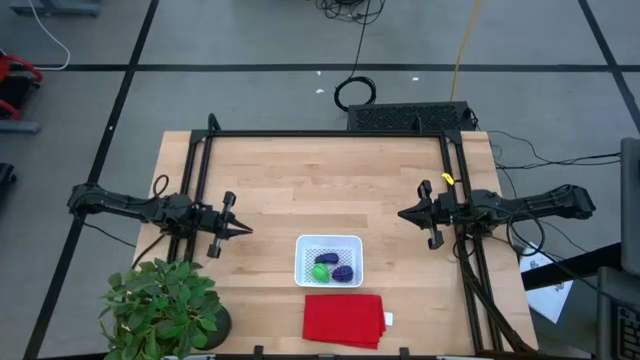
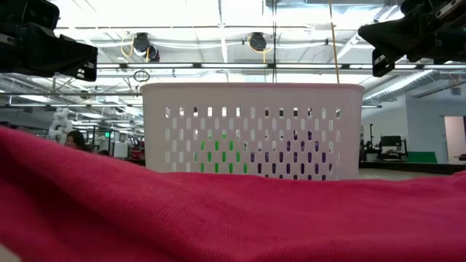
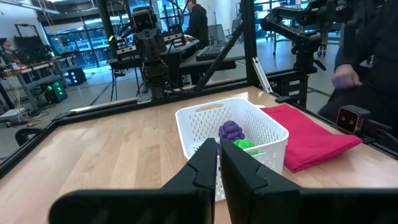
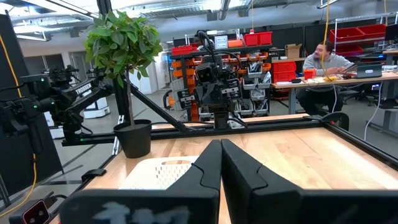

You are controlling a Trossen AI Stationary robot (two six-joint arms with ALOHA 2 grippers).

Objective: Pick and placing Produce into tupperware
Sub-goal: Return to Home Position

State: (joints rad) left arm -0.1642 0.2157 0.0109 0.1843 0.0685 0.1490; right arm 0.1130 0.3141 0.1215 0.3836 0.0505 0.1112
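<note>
Both arms are at the sides of the table, far from the work. The left gripper (image 1: 246, 231) hangs over the wood at the left, and the right gripper (image 1: 403, 214) at the right. Both point toward the middle. In each wrist view the two fingers are pressed together with nothing between them, so both claws are clenched and empty.

The bin (image 1: 329, 238) stands between the arms, nearer to the front edge and well apart from both grippers. Inside it lie the green piece (image 1: 320, 271) and, just beside it, the purple grapes (image 1: 343, 272). The dark purple thing close to them is the third piece. The red cloth (image 1: 345, 320) lies just in front of the bin.

I judge the placing is done and the arms have already retreated. The risks are small. The plant (image 1: 160, 305) is near the left arm, so a low or wide swing there can brush the leaves or push the pot. A person (image 3: 367, 50) stands close to the table on the cloth side, and a reach over the edge can meet a moving arm. The bin looks light, and any touch can shift it or tip the pieces out.
</note>
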